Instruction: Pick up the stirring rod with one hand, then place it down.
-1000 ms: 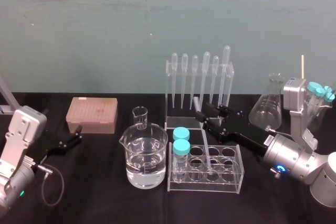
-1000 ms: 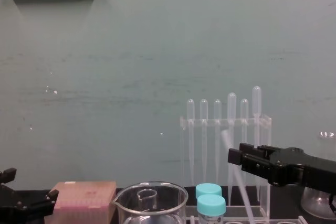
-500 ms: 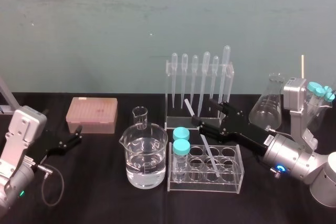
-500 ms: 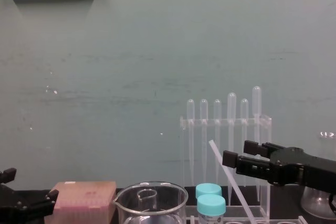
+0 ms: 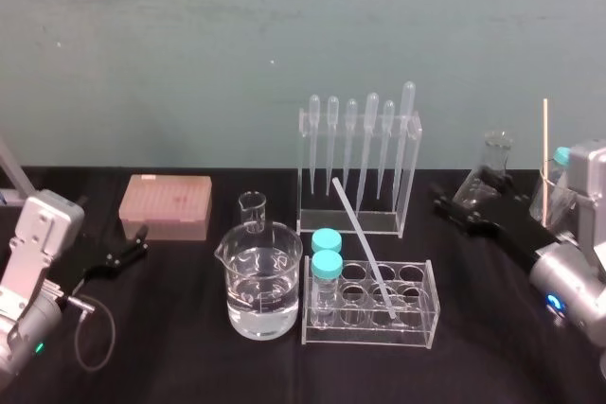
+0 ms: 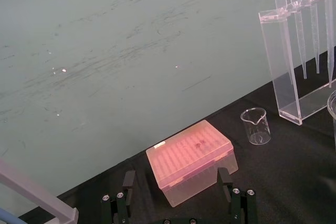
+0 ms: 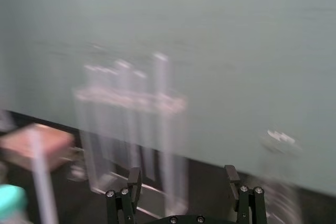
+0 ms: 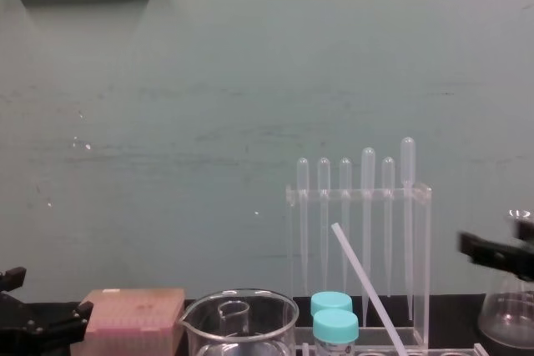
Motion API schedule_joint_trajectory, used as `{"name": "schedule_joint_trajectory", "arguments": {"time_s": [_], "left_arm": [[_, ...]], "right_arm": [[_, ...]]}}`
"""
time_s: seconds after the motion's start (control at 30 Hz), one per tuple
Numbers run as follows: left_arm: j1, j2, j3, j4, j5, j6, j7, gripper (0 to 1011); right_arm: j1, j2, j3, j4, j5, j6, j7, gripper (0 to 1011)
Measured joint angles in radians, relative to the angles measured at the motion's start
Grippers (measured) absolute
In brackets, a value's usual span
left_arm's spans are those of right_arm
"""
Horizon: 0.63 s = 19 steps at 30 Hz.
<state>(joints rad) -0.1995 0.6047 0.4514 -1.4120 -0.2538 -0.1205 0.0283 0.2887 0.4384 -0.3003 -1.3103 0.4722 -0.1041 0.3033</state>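
Observation:
The stirring rod (image 5: 363, 245) is a thin whitish stick. It stands slanted with its lower end in a hole of the clear tube rack (image 5: 426, 317) and its top leaning left toward the pipette stand; the chest view shows the stirring rod (image 8: 363, 285) free of any grip. My right gripper (image 5: 443, 208) hovers off to the rod's right by the flask, open and holding nothing, as the right wrist view confirms for the right gripper (image 7: 182, 182). My left gripper (image 5: 135, 245) rests far left near the pink box, and in its wrist view the left gripper (image 6: 177, 182) is open.
A water-filled beaker (image 5: 265, 281) and a small beaker (image 5: 253, 212) stand left of the rack. Two blue-capped tubes (image 5: 327, 262) sit in the rack. Behind are the pipette stand (image 5: 360, 163), a pink tip box (image 5: 165, 205) and a conical flask (image 5: 488, 177).
My right gripper opened and let go of the rod, then drew back to the right. The rod tipped left and now leans in the tube rack.

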Motion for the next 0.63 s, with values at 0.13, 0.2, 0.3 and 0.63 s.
{"name": "schedule_joint_trajectory", "arguments": {"time_s": [0.13, 0.2, 0.3, 0.63], "left_arm": [[0.0, 0.0, 0.0, 0.0, 0.0, 0.0, 0.0, 1000], [0.0, 0.0, 0.0, 0.0, 0.0, 0.0, 0.0, 1000], [0.0, 0.0, 0.0, 0.0, 0.0, 0.0, 0.0, 1000], [0.0, 0.0, 0.0, 0.0, 0.0, 0.0, 0.0, 1000]], "right_arm": [[-0.042, 0.003, 0.024, -0.02, -0.037, 0.048, -0.096, 1003], [-0.055, -0.001, 0.03, -0.018, -0.051, 0.078, -0.129, 1002], [-0.061, -0.011, 0.035, -0.002, -0.066, 0.102, -0.157, 1003], [-0.057, -0.03, 0.042, 0.032, -0.082, 0.116, -0.17, 1003]]}}
